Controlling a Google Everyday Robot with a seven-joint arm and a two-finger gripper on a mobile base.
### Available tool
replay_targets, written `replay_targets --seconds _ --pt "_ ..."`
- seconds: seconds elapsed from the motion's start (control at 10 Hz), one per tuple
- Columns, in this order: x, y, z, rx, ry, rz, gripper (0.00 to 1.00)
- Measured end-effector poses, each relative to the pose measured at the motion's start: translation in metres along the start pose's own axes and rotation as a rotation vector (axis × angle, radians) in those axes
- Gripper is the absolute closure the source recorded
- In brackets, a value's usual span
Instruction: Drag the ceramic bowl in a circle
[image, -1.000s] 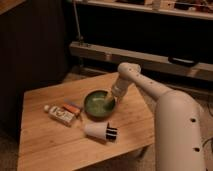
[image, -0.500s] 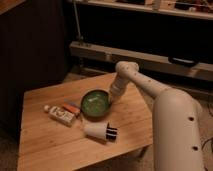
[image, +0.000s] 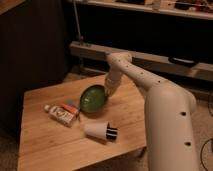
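Centre frame: hand (image: 109, 89) sat at rim of tilted, glossy green ceramic bowl (image: 93, 99) on wooden counter (image: 50, 142); it was gripping the rim.

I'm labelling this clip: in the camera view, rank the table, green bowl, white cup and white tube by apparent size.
Largest: wooden table.
Next: ceramic bowl, with the gripper at its right rim.
The white cup and white tube look about alike, and the cup sits nearer the camera, so I won't rank them.
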Motion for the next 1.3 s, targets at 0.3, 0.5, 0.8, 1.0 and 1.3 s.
replay_targets --seconds 0.3,0.5,0.8,1.0,1.3 --pt "0.007 0.049 -0.016 -0.058 -0.011 0.075 0.98" --pt "-0.012 0.091 -0.031 -0.081 -0.013 0.143 0.98" --pt "-0.054 0.146 -0.049 -0.089 -0.036 0.226 0.98" --pt "-0.091 0.155 -0.045 -0.081 -0.088 0.237 0.98" --pt "-0.126 0.152 -0.036 -0.045 -0.133 0.224 0.98"
